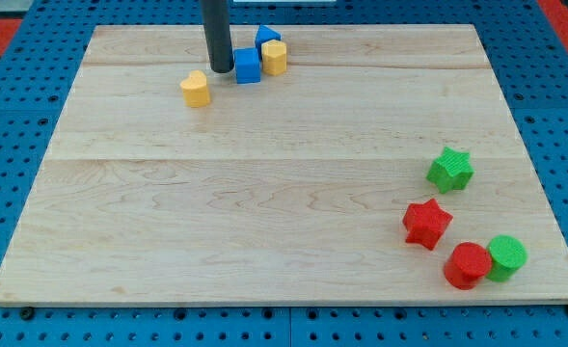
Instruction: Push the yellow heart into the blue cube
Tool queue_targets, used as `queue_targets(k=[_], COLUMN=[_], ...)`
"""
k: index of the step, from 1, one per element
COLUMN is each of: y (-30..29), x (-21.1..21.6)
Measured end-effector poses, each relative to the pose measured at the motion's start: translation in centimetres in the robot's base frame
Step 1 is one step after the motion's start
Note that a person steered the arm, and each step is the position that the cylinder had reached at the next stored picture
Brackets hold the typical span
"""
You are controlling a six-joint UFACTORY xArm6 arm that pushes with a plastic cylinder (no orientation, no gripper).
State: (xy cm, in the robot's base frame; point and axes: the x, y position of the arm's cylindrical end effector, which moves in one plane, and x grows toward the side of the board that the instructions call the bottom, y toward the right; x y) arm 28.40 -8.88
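Step in hand: I judge this as lining up for the push; the yellow heart [196, 89] and the blue cube [248, 66] are still apart, so the job is not yet done.
Yellow heart: far left part of the desk [264, 212], just left of and slightly nearer than the blue cube.
Blue cube: far edge of the desk, touching or almost touching a yellow block [275, 57] on its right; a second blue block [266, 37], shape unclear, sits just beyond them.
My tip: my tip [220, 69] rests just left of the blue cube, between it and the heart, a little farther back than the heart; I cannot tell whether it touches the cube.
Hand: there is none on this rig, only the bare rod, so nothing opens, closes or holds anything.
Next move: I would bring my tip round to the heart's left, near side, then drive it rightwards and slightly away, towards the cube.
Risk: from where it stands now, a push would shove the heart away from the cube.
Elsewhere: green star [450, 170], red star [427, 223], red round block [468, 265] and green round block [506, 256] lie near right, well apart from the work.
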Motion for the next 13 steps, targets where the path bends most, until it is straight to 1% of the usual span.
queue_targets(k=[1, 2, 3, 4, 5, 6, 7, 8, 9, 10, 11, 12, 13], y=[-1.7, -8.0, -18.6, -18.6, -12.4, -11.0, -6.4, -3.5, -3.4, -3.4, -3.1, -1.5, 0.7], x=[9.7, 16.2, 16.1, 15.4, 15.9, 11.6, 9.5, 8.0, 3.6, 0.2, 0.0, -0.7, -2.5])
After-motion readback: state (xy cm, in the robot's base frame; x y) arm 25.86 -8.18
